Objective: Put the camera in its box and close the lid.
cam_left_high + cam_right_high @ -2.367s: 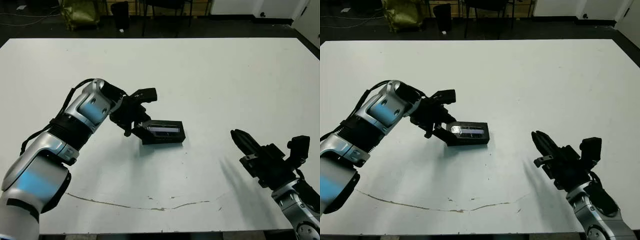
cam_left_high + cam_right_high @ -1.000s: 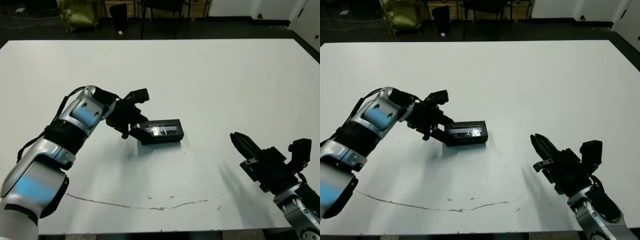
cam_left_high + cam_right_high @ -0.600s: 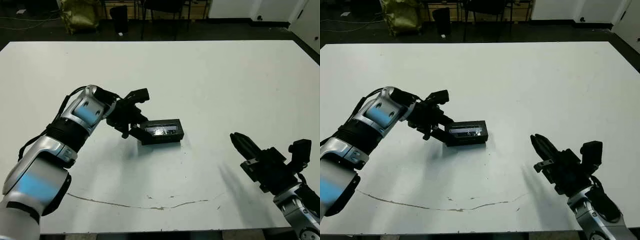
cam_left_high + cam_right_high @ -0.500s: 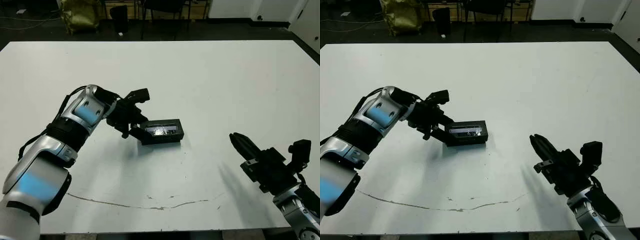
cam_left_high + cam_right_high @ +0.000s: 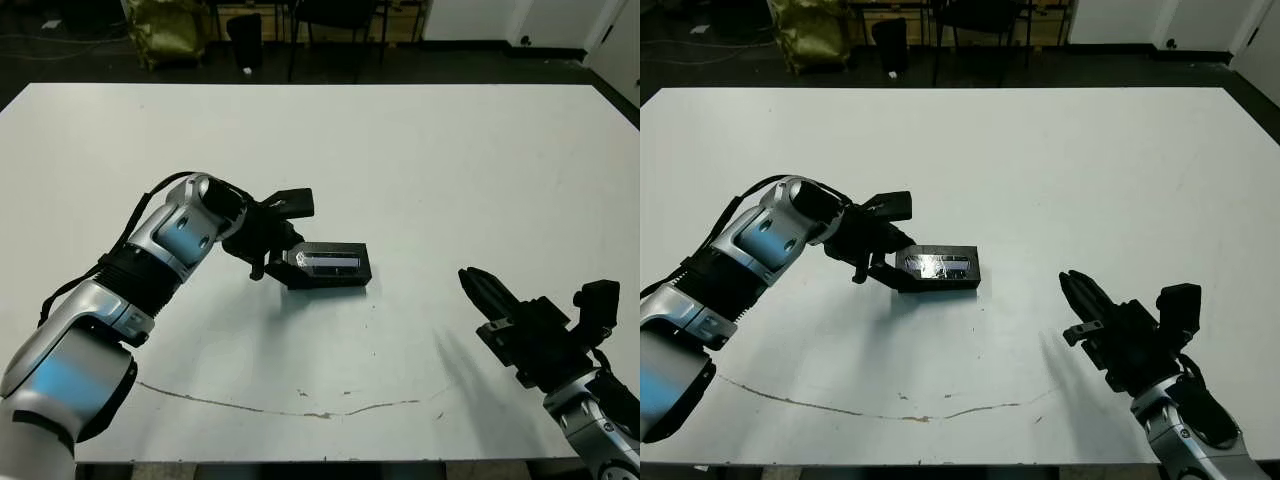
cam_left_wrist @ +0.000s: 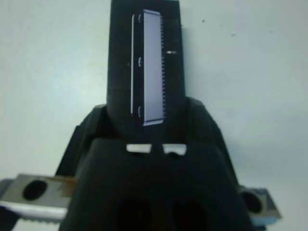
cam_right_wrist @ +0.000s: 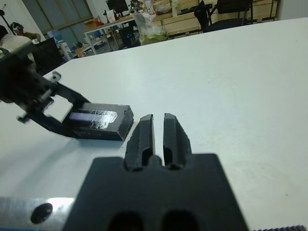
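Left pincer (image 5: 277,238) spread wide at lid (image 5: 328,263), right pincer (image 5: 478,287) closed, empty

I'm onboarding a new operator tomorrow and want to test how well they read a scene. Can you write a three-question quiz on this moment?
1. True or false: the lid lies on top of the box.
2. Which gripper is at the box? A) left gripper B) right gripper C) both
3. Fill in: the right gripper's fingers are ____.

Key:
1. True. The glossy strip faces up on the black box on the white table; the camera is not visible.
2. A. The left fingers sit on either side of the box's end; the right gripper is apart, off to the side.
3. Shut: close together, nothing between them.
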